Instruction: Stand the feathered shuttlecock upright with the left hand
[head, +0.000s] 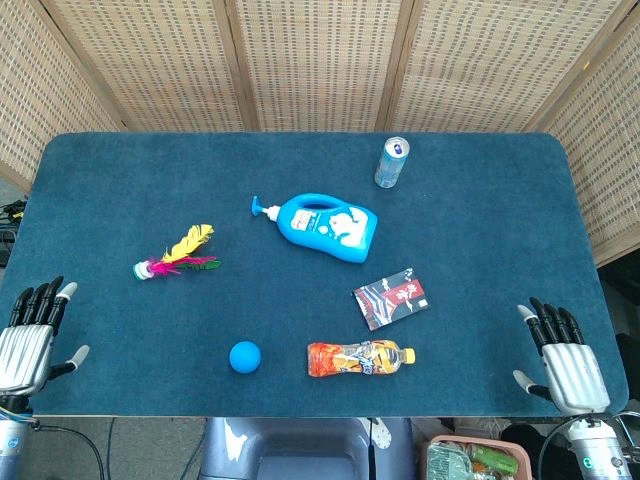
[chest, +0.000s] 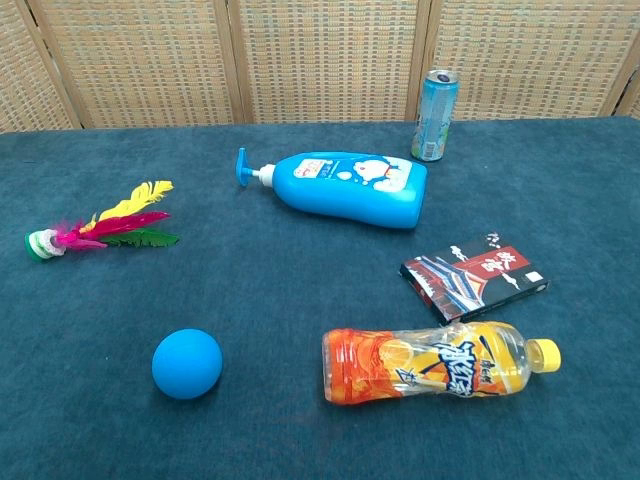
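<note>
Shuttlecock (head: 175, 255) lying flat on desk (head: 100, 180).
Base left, feathers up-right; left hand (head: 30, 335) and right hand (head: 565, 355) spread, holding nothing.

Probably a robotics lab test station: blue felt-covered table (head: 480, 180) backed by woven rattan screen panels (head: 310, 60), with loose cables (head: 70, 435) under the table's near edge.

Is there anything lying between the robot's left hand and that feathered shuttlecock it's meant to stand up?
Nothing visible. The left hand rests open at the table's near left edge, and only bare blue cloth separates it from the feathered shuttlecock, lying on its side. The blue ball sits off to the right, clear of that path.
</note>
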